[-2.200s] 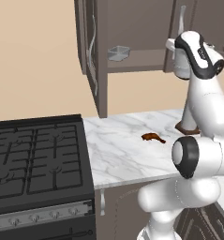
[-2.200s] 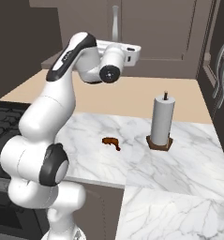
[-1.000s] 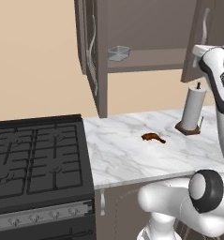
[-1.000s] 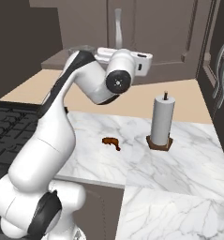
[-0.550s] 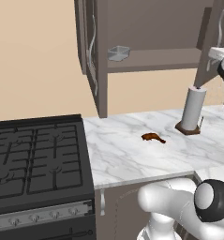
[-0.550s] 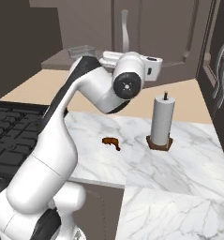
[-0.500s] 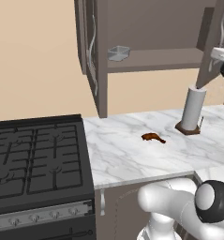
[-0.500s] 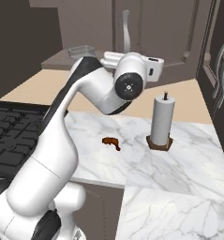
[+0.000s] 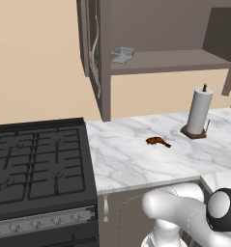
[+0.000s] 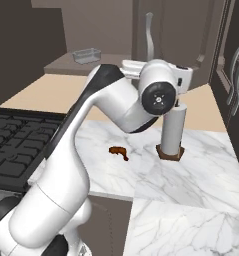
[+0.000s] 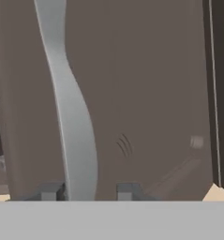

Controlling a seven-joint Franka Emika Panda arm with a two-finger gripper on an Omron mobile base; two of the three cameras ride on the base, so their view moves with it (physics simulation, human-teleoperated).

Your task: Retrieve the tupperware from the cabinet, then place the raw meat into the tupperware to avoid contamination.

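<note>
Fingers (image 11: 84, 192) part-open astride door handle (image 11: 71, 117), not clamped. Centre handle between tips, close squarely before pulling. Tupperware (image 9: 122, 54) far off on cabinet (image 9: 155, 29) shelf; meat (image 9: 157, 141) on surface (image 9: 136, 159) below.

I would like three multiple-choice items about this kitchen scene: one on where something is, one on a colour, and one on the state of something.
1. Where is the tupperware?
A. on the shelf inside the cabinet
B. on the counter beside the raw meat
C. on the stove

2. What colour is the raw meat?
A. pale grey
B. reddish brown
C. green

3. How do the gripper fingertips stand at the cabinet door's handle?
A. shut with nothing between them
B. one on each side of the handle
C. holding the paper towel roll

Answers: 1 A, the left base view shows it on the shelf, near the left end. 2 B, it lies as a reddish-brown piece on the marble counter. 3 B, in the hand view the silver handle runs down between the two tips.
</note>
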